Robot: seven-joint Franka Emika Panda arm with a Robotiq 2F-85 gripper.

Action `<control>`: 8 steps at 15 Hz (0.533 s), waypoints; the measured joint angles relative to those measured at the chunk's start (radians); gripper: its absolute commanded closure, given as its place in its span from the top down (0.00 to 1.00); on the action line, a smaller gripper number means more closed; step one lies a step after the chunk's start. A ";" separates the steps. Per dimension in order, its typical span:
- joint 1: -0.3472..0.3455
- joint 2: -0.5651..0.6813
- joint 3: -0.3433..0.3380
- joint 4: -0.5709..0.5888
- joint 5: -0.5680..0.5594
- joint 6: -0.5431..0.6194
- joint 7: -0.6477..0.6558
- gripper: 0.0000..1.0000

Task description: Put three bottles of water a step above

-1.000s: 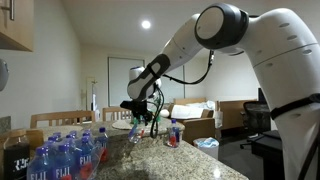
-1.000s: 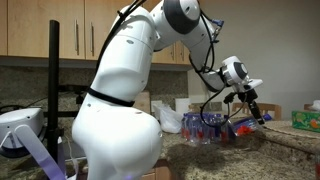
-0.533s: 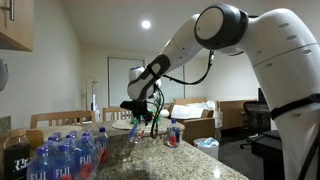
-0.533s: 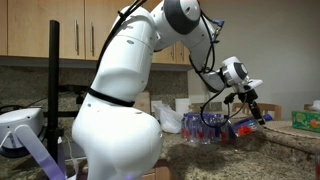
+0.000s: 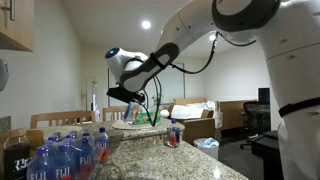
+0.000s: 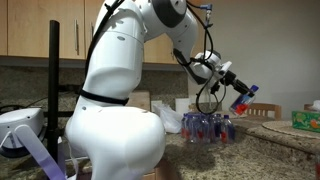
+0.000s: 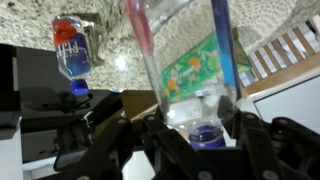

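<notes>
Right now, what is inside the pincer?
One water bottle sits in the pincer, jaws closed on it, blue cap toward the wrist camera. Its bottom runs out of that view; the black jaws hide part of its neck.

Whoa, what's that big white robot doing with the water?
The robot's gripper is clamped on one small water bottle and holds it tilted in the air above the granite counter. Another bottle stands by itself on the granite. A whole bunch of bottles sits together on the counter, not picked up yet.
</notes>
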 measured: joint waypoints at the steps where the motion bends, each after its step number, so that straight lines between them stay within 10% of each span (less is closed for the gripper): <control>1: 0.004 -0.014 0.034 0.005 -0.066 -0.046 0.046 0.28; 8: -0.010 0.060 0.137 0.139 -0.399 -0.326 0.239 0.28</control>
